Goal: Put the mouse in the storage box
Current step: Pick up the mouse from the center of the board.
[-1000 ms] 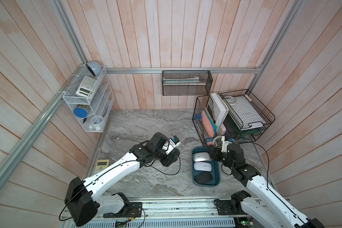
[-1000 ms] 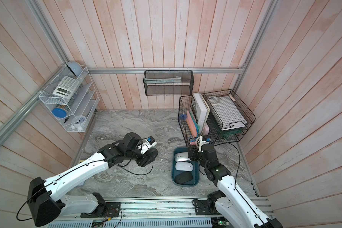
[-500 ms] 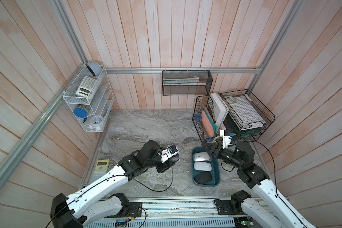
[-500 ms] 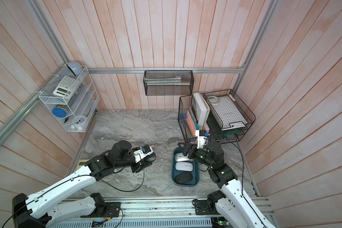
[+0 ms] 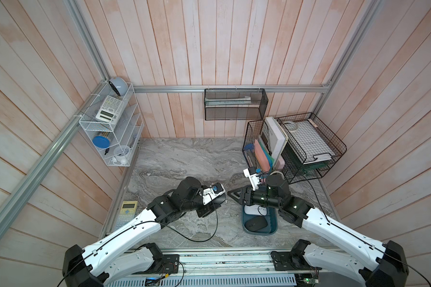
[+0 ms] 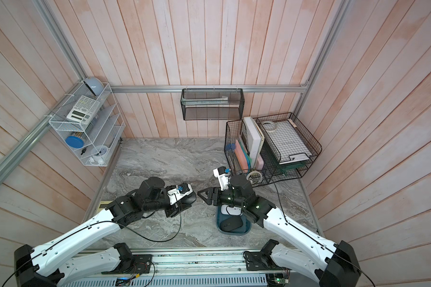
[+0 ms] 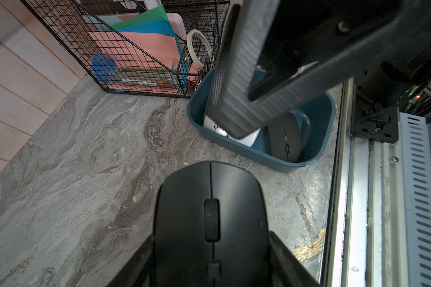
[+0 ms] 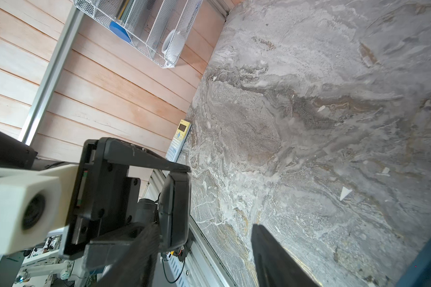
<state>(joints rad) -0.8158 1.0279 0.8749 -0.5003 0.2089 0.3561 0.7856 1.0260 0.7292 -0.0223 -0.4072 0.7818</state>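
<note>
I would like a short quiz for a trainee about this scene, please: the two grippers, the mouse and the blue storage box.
1. True or false: the left gripper is empty.
2. Where does the storage box stand?
A. on the white wire rack
B. on the marble table, next to the black wire basket
C. hung on the back wall
3. Fill in: the right gripper is ____, with nothing between its fingers.

Key: 1 false, it holds the black mouse; 2 B; 3 open.

High stereo overview; close wrist views, shared tabletop (image 5: 184,161)
</note>
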